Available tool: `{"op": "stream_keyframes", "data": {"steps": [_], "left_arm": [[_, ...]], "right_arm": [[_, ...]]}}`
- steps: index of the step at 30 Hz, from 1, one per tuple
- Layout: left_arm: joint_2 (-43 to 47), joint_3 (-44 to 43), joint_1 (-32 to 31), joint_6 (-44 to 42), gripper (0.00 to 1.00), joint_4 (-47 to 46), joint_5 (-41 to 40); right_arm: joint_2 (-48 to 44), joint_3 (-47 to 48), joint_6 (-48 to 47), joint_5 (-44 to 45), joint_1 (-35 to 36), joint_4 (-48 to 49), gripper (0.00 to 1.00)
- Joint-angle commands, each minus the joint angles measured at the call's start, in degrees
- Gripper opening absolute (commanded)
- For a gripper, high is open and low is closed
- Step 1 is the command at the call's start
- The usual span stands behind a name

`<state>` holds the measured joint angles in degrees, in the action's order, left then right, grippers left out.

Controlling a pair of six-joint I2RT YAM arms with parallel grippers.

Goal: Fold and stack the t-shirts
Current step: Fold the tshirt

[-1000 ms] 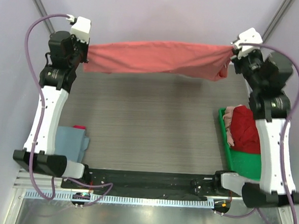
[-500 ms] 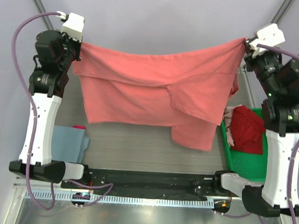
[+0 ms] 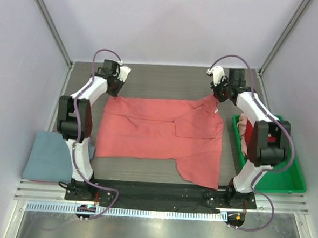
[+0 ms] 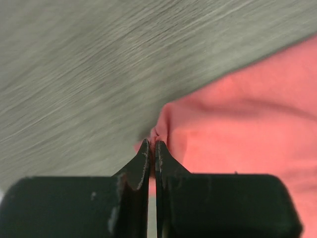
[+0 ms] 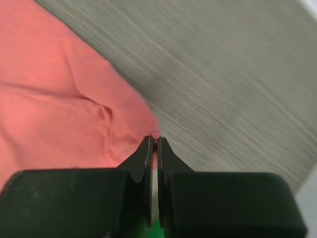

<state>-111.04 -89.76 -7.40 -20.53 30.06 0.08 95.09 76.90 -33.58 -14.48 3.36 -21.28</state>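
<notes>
A salmon-pink t-shirt [image 3: 163, 135] lies spread on the grey table, with folds across its middle and one part reaching the near edge at the right. My left gripper [image 3: 116, 88] is shut on its far left corner [image 4: 161, 130]. My right gripper [image 3: 217, 96] is shut on its far right corner [image 5: 154, 132]. Both corners are a little above the table's surface. A folded blue t-shirt [image 3: 47, 155] lies at the near left.
A green tray [image 3: 284, 183] at the right holds a dark red garment [image 3: 251, 136] and a pale pink one [image 3: 242, 123], partly hidden by my right arm. Bare grey table [image 3: 166, 81] lies beyond the shirt. Walls close in left, right and far.
Both arms swung the shirt up, then down and forward. It went from a stretched band held high to hanging open, and now lies mostly flat on the table.
</notes>
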Motion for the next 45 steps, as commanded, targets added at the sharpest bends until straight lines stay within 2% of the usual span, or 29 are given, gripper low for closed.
{"op": "stream_keyframes", "data": {"steps": [1, 9, 15, 20, 23, 32, 35, 38, 42, 45], "left_arm": [[-5.56, -8.05, 0.10, 1.55, 0.00, -2.47, 0.45], [-20.68, -22.37, 0.89, 1.90, 0.00, -2.64, -6.39], [-28.69, -33.97, 1.33, 1.20, 0.00, -2.29, -9.65], [-35.73, -44.16, 1.60, 0.32, 0.00, -1.59, -16.85], [-36.87, -45.77, 1.86, -0.12, 0.00, -1.68, -19.50], [-34.50, -41.12, 2.83, 0.67, 0.00, -1.06, -21.61], [-34.07, -40.41, 2.83, 0.06, 0.01, -0.54, -21.96], [-33.19, -39.27, 3.35, 0.14, 0.06, -0.36, -23.36], [-33.36, -40.49, 4.41, 1.46, 0.29, -0.88, -23.11], [-35.11, -43.13, 4.41, 0.50, 0.38, -2.46, -23.89]], "right_arm": [[4.91, 3.33, -1.92, 1.47, 0.25, 8.79, 0.01], [26.60, 19.58, -2.54, 5.60, -0.63, 10.11, 0.01], [37.17, 32.33, -1.31, 8.32, -0.81, 10.12, 0.01], [45.18, 42.69, 0.10, 12.00, -0.81, 10.20, 0.01], [47.11, 44.91, -0.52, 14.12, -0.89, 10.64, 0.01], [45.27, 42.19, 0.10, 14.22, -1.07, 11.70, 0.01], [45.80, 42.80, 0.19, 17.20, -1.07, 12.40, 0.01], [46.15, 42.89, -0.43, 18.26, -1.07, 12.57, 0.01], [46.15, 42.19, -0.43, 19.31, -1.07, 13.19, 0.01], [46.77, 42.54, -0.52, 19.57, -1.07, 13.54, 0.01]]}}
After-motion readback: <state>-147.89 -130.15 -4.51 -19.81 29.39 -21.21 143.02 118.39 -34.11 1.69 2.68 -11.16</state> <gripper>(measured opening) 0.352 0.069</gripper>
